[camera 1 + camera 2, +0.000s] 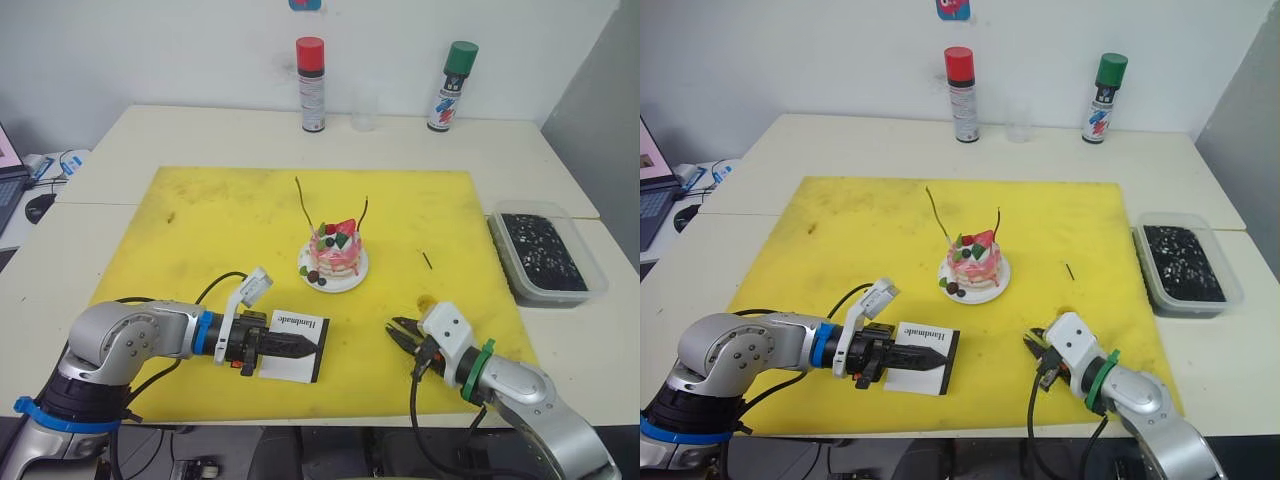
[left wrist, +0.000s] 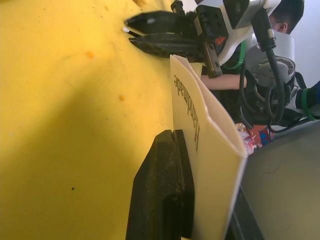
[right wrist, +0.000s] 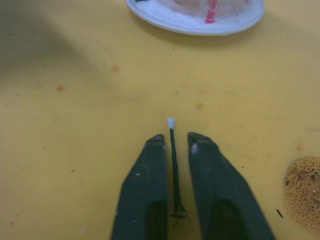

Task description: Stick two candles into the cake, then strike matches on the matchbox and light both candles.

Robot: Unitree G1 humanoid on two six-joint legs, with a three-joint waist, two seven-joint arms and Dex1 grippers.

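The pink cake (image 1: 335, 252) sits on its white plate (image 1: 352, 279) mid-mat. Two thin candles stand in it, one leaning left (image 1: 303, 204) and one on the right (image 1: 364, 212). My left gripper (image 1: 305, 346) is shut on the white matchbox (image 1: 300, 328), holding it on edge near the mat's front. My right gripper (image 1: 397, 333) is to the right of the box, open around a dark match (image 3: 173, 150) whose white tip (image 3: 171, 122) points toward the cake plate (image 3: 200, 22). Another match (image 1: 427, 261) lies on the mat right of the cake.
A yellow mat (image 1: 200, 230) covers the table's middle. A red-capped spray can (image 1: 311, 85), a clear cup (image 1: 364, 112) and a green-capped can (image 1: 452, 87) stand at the back. A clear tub of dark material (image 1: 545, 250) is at the right, and a laptop (image 1: 8, 170) at the far left.
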